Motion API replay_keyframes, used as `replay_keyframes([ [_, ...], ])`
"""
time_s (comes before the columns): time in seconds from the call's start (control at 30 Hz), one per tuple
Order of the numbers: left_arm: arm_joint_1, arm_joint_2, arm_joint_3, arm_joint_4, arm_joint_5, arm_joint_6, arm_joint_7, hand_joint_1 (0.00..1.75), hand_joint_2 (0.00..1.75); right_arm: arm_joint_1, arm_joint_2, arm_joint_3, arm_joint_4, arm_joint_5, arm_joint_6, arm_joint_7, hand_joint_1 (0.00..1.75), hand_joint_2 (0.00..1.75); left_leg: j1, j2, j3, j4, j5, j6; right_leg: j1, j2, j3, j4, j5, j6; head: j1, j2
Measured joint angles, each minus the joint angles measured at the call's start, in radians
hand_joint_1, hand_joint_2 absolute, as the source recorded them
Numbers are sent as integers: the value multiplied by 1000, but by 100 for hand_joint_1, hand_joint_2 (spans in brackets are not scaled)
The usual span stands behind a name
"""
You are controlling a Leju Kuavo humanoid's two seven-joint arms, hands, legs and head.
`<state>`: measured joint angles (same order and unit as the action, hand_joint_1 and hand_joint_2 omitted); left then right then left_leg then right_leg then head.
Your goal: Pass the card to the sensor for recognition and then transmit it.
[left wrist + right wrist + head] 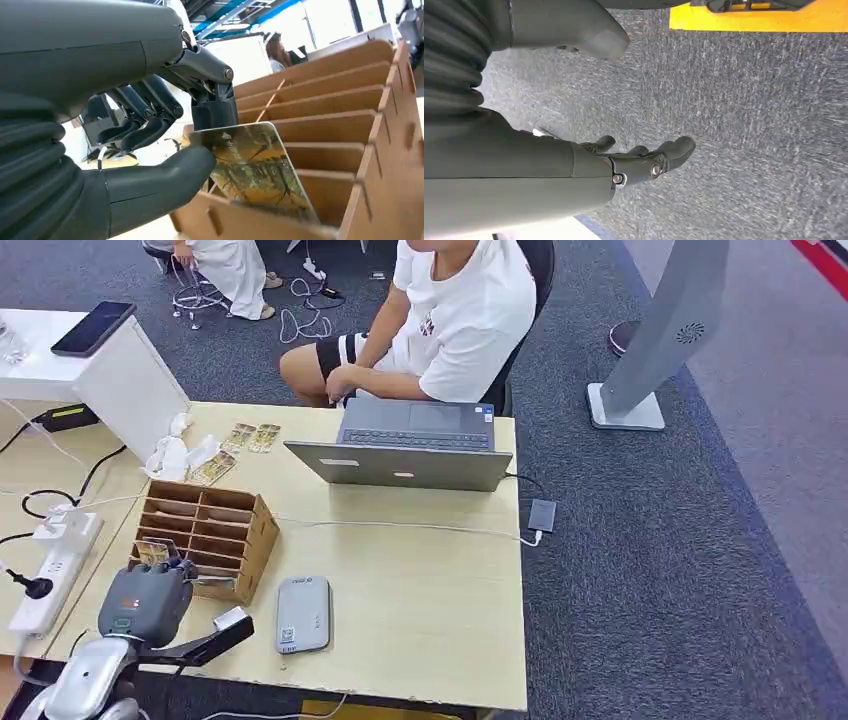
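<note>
One card (255, 170), printed with a green and gold picture, is pinched between the thumb and a finger of the robot's left hand (165, 140) at the near edge of a brown cardboard sorting box (205, 530); the left wrist view shows its lower part down among the box's dividers. From the head view, the left hand (145, 602) sits at the box's near corner on a pale wooden table (420, 610). Just beside the box, on the robot's right, lies a flat grey sensor pad (303, 613). Farther back stands an open laptop (405, 452) with a seated person (440, 320) behind it, and more cards (240, 445) lie near a white stand. The right hand (644, 160) hangs over grey carpet, holding nothing, its fingers loosely apart. The step in hand looks like putting the card down into its slot. Next, the card would likely need lifting clear of the dividers, then carrying sideways and lowering flat over the sensor pad without slipping from the pinch.
</note>
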<state>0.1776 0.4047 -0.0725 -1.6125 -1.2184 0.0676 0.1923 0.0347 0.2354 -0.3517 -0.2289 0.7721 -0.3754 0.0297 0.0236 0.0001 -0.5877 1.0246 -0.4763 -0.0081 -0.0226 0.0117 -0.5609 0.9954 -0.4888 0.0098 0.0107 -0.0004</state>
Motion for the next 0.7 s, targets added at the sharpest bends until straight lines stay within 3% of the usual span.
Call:
replay_keyframes([
  [0.17,2,-15,0,-26,-9,61,-17,175,175,1,2,-12,-4,4,3,-4,0,175,0,0,0,0,0,0,0,0,0,0,0,0,0,0],
  [0.53,39,-32,-15,-191,-80,153,-35,175,175,4,11,-51,-17,19,5,-12,0,175,0,0,0,0,0,0,0,0,0,0,0,0,0,0],
  [0.7,21,-37,-44,-264,-63,229,-56,175,175,8,17,-72,-27,40,11,-13,0,175,0,0,0,0,0,0,0,0,0,0,0,0,0,0],
])
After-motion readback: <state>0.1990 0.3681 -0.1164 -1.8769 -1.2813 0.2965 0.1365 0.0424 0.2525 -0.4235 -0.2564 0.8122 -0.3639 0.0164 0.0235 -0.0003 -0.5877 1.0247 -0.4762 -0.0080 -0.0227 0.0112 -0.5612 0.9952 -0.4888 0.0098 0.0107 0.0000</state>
